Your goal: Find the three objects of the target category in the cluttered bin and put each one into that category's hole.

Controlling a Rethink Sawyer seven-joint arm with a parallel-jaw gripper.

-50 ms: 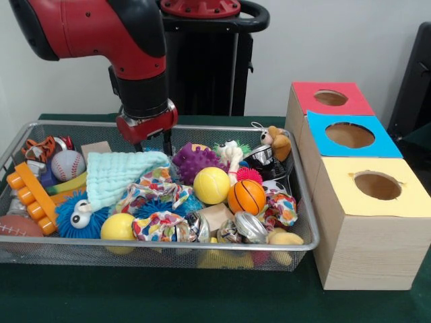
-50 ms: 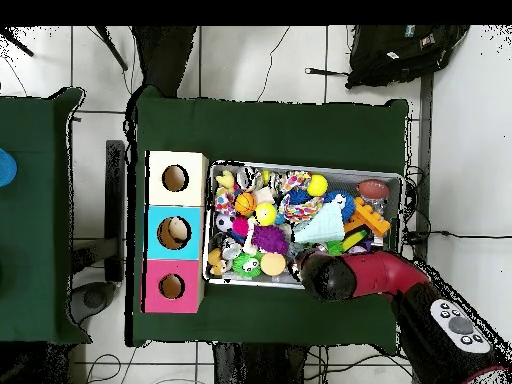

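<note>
The gripper (image 1: 152, 142), its grasp impossible to judge, hangs left of centre over the wire bin (image 1: 306, 222); it should likely descend straight beside the mint cloth (image 1: 121, 173), avoiding snags, since target balls sit centre-frame.

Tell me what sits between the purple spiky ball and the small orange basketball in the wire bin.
In the front view, a plain yellow ball lies between the purple spiky ball and the orange basketball, touching both or nearly so.

Toys crowd the wire bin (image 1: 302, 202); the three box holes (image 1: 349, 135) gape clear.
</note>
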